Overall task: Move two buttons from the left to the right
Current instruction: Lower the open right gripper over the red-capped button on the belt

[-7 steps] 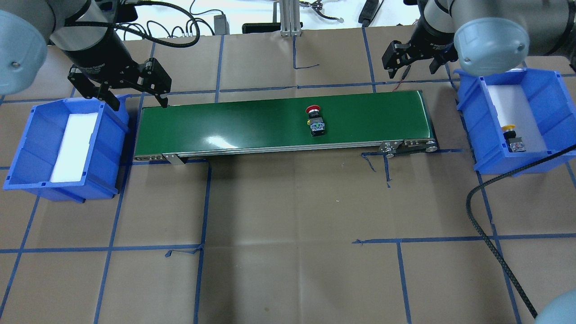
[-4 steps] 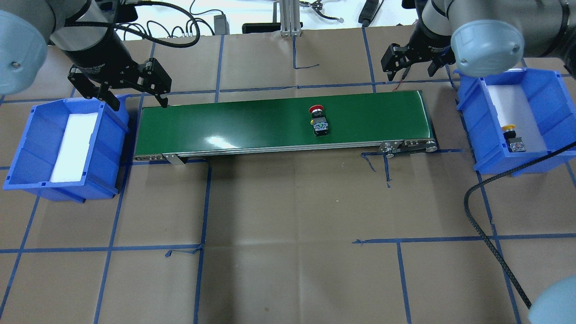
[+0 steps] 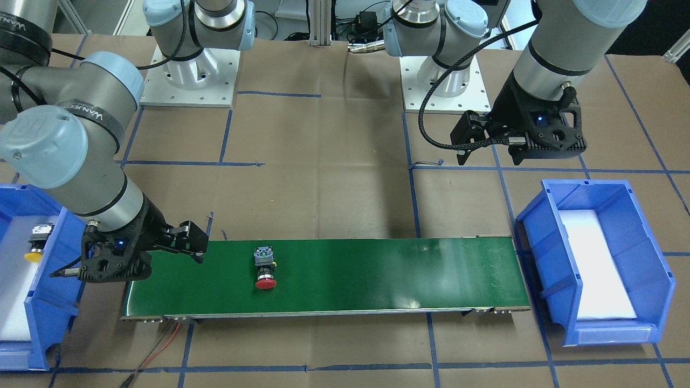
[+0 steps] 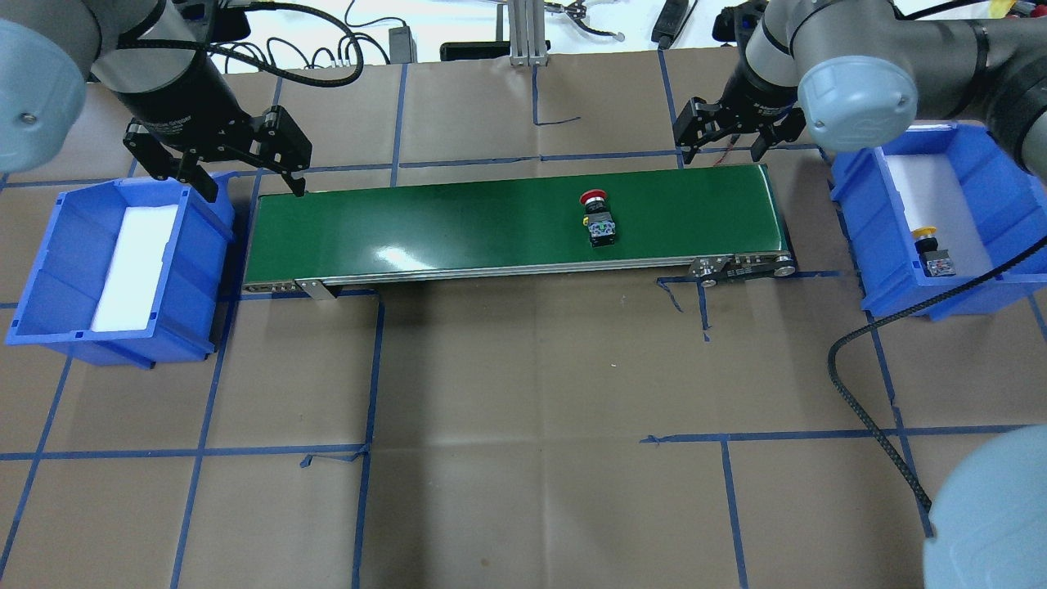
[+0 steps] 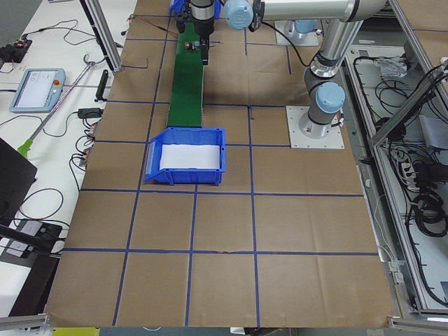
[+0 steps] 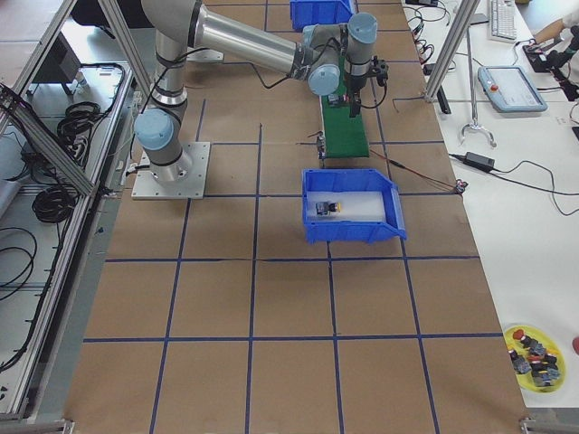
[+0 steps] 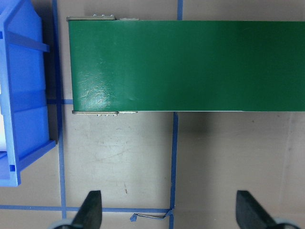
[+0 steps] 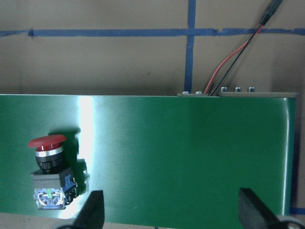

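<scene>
A red button [image 4: 598, 219] lies on its side on the green conveyor belt [image 4: 458, 225], right of the belt's middle; the right wrist view shows the red button [image 8: 47, 171] at lower left. The yellow button [image 4: 932, 252] rests inside the right blue bin [image 4: 998, 180], also visible as the yellow button [image 3: 36, 242]. My right gripper [image 4: 720, 151] hangs open over the belt's far right corner, above and right of the red button, holding nothing. My left gripper [image 4: 249, 184] stays open above the belt's left end, beside the left blue bin [image 4: 49, 262], whose white liner is bare.
A black cable [image 4: 867, 409] loops across the table at the right. Red and black wires [image 8: 233, 57] run off the belt's far right end. Blue tape lines grid the brown table. A yellow dish [image 6: 534, 357] of spare buttons sits off to the side.
The red button has travelled to the right along the belt. My right gripper has shifted left, toward the belt's far right corner. The left arm has not moved.
</scene>
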Motion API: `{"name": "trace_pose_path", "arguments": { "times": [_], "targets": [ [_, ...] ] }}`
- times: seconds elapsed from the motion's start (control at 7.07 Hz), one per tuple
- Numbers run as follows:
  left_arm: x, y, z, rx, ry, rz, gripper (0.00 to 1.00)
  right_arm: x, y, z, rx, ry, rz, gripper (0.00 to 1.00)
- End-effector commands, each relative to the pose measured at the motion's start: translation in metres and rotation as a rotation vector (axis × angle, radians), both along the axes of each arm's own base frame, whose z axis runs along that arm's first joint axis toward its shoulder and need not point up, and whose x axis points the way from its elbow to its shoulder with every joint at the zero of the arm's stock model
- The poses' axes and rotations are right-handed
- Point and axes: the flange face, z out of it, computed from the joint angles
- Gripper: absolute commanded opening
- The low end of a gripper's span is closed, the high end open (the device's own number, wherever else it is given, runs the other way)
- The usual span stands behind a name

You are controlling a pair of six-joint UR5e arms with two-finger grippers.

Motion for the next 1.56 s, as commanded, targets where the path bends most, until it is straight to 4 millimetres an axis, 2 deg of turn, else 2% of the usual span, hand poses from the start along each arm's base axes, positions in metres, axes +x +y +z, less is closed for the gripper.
{"name": "trace_pose_path", "arguments": {
  "times": [0.0,0.14,0.85,1.27,1.41],
  "targets": [
    [0.000,0.000,0.000,0.000,0.000,-0.002,0.99,0.022,0.002,-0.022,0.027,-0.017,0.025,0.99],
    [0.000,0.000,0.000,0.000,-0.001,-0.002,0.99,0.033,0.002,-0.026,0.016,-0.016,0.027,0.99],
    [0.000,0.000,-0.001,0.002,-0.001,-0.005,0.99,0.034,0.000,-0.038,0.033,-0.014,0.010,1.00],
    [0.000,0.000,-0.001,0.002,-0.001,-0.003,0.99,0.032,-0.002,-0.056,0.060,-0.001,0.008,0.99],
    [0.000,0.000,-0.001,0.002,-0.001,-0.002,0.99,0.032,0.004,-0.066,0.082,0.000,0.006,0.99]
  ]
}}
